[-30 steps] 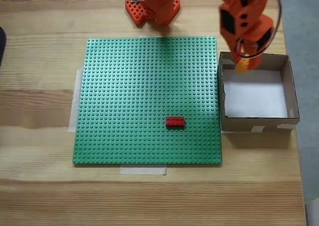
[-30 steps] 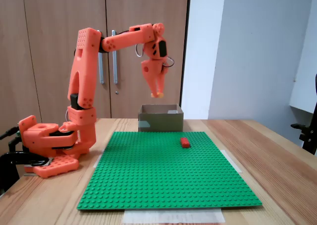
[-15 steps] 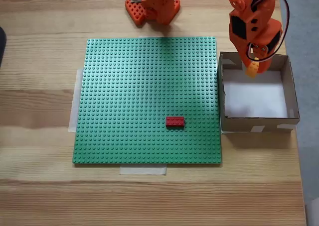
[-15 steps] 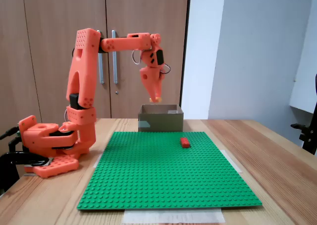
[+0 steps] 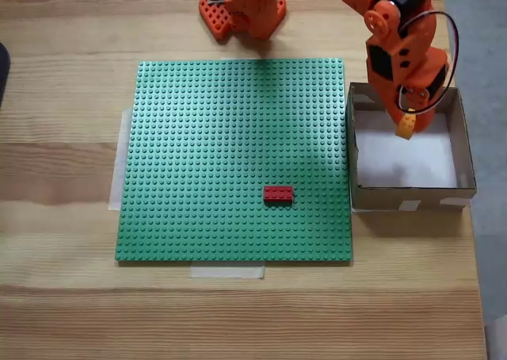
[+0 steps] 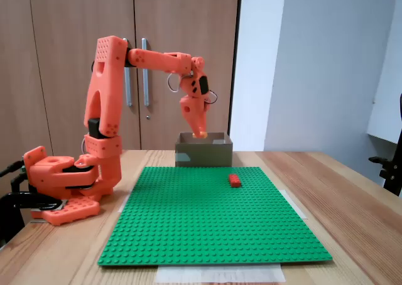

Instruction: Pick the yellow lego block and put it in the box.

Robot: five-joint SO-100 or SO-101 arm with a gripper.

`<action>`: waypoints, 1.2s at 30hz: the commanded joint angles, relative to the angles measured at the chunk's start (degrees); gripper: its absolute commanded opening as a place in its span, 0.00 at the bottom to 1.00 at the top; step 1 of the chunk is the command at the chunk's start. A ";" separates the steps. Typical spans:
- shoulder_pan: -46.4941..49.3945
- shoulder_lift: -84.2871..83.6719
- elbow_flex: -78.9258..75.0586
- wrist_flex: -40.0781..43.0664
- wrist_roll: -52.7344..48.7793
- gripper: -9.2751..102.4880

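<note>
The yellow lego block (image 5: 406, 126) (image 6: 201, 134) is held at the tip of my orange gripper (image 5: 406, 127) (image 6: 201, 133), which is shut on it. In the top-down fixed view the block hangs over the white bottom of the box (image 5: 467, 168), near its upper middle. In the side fixed view the gripper points down, with the block just above the rim of the box (image 6: 203, 153).
A green studded baseplate (image 5: 198, 138) (image 6: 188, 222) covers the middle of the wooden table, with a red lego brick (image 5: 278, 193) (image 6: 234, 180) on it left of the box. The arm's orange base (image 5: 242, 11) (image 6: 59, 184) stands at the table's far edge.
The gripper has carried the yellow block from above the box's far left corner to over its inside, and has come down toward the rim. The red brick has stayed put.
</note>
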 commanded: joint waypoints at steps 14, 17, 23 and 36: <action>-0.70 2.55 9.67 -10.63 -1.41 0.15; -1.05 2.55 11.78 -12.66 -1.49 0.15; -2.02 2.55 16.08 -18.37 -2.64 0.15; -2.02 2.55 18.54 -24.61 -3.34 0.15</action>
